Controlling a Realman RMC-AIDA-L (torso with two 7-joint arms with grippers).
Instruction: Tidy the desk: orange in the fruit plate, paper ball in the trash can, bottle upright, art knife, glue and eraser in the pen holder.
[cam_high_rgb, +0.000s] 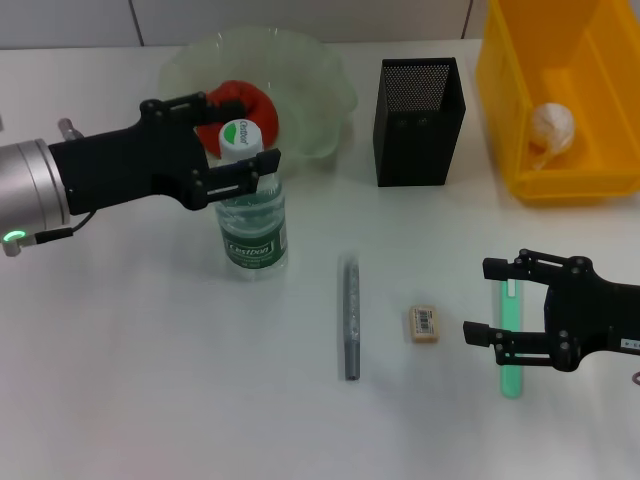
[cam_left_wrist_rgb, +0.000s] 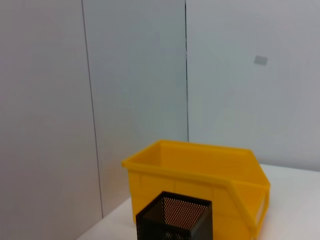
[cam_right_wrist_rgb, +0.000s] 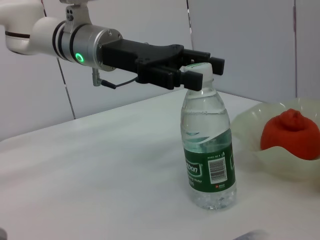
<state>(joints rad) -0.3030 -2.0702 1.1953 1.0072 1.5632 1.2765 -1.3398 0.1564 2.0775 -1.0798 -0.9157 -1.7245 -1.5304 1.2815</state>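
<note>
The bottle (cam_high_rgb: 252, 205) stands upright on the counter (cam_high_rgb: 150, 380), left of centre in the head view. The left gripper (cam_high_rgb: 235, 140) reaches in from the left edge, its jaws spread on either side of the white cap; in the right wrist view the fingers (cam_right_wrist_rgb: 167, 75) sit level with the cap, released rather than clamped.

The orange (cam_high_rgb: 240, 105) lies in the fruit plate (cam_high_rgb: 310, 80) at the upper centre, just behind the bottle. The pen holder (cam_high_rgb: 418, 125) stands upright to the right of the fruit plate. The trash can (cam_high_rgb: 560, 170) occupies the upper right corner, with the paper ball (cam_high_rgb: 552, 128) inside it.

In the lower half of the head view, the grey art knife (cam_high_rgb: 351, 318) lies flat at centre. The eraser (cam_high_rgb: 424, 325) lies just to its right, barcode sticker facing up. The green glue stick (cam_high_rgb: 511, 345) lies further right.

The right gripper (cam_high_rgb: 495, 300) enters from the lower right edge, jaws spread apart, hovering above the glue stick, gripping nothing.
</note>
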